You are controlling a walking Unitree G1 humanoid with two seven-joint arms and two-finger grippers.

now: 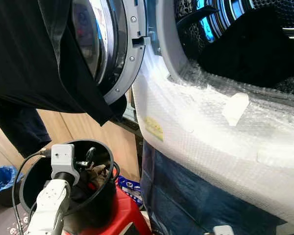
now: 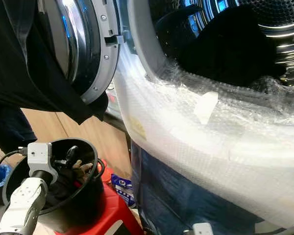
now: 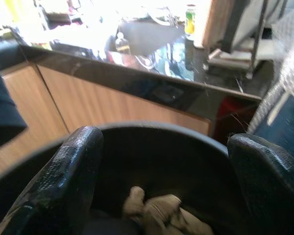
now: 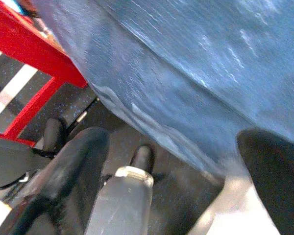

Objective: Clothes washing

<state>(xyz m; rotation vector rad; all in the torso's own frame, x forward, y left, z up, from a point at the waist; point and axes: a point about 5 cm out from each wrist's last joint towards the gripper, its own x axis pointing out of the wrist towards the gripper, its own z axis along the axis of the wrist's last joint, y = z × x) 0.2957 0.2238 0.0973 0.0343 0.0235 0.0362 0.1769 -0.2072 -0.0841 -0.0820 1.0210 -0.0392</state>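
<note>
Laundry sat low in the black bucket (image 1: 95,205), a beige cloth (image 3: 157,213) bunched on darker fabric, and I had the left end effector (image 3: 161,166) poised over the bucket's mouth with its two black fingers (image 3: 63,181) spread wide, one at each side of the rim, nothing between them. From the head cameras I saw the left arm (image 1: 49,205) reaching up into the bucket, which stood on a red stool (image 1: 130,215). Just beside it, to the robot's right, was the washer (image 1: 210,142), its front wrapped in bubble wrap with a blue cover (image 1: 186,196) hanging beneath. The washer door (image 1: 115,44) stood swung open to the left, and a black garment (image 1: 34,63) hung draped over it. Inside the drum (image 1: 255,34) another dark garment (image 1: 255,54) lay heaped behind the rim. The right end effector (image 4: 171,161) hung low against the blue cover, its fingers apart and holding nothing, with the stool's red leg (image 4: 34,58) and the dark floor (image 4: 176,196) behind it. A wood-fronted table (image 3: 112,98) with a dark glossy top stood beyond the bucket.
</note>
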